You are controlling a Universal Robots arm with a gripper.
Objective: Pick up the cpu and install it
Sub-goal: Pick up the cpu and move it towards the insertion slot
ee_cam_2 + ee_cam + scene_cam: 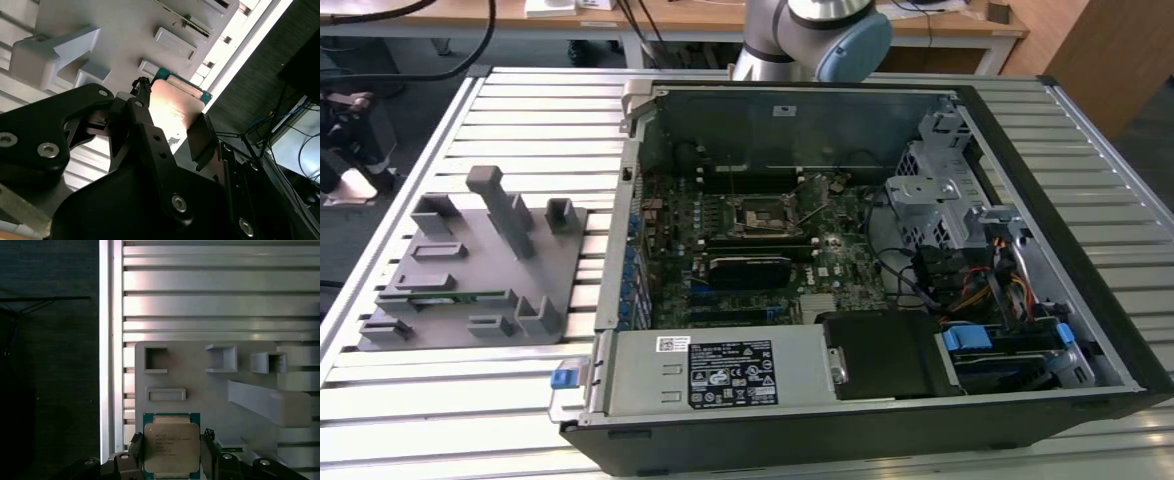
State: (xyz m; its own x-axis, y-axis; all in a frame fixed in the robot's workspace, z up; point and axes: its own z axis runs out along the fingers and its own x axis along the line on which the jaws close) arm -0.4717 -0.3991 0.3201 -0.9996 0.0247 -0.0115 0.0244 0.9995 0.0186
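Looking at the first wrist view, we found the gripper (171, 442) clamped on the cpu (171, 454), with a black finger (136, 454) pressed to each of two opposite edges. The cpu was a small flat square chip with a pale silvery metal top bearing fine print and a green rim. It was held high over the grey tray (200, 401), near that tray's edge. It did not touch the tray.
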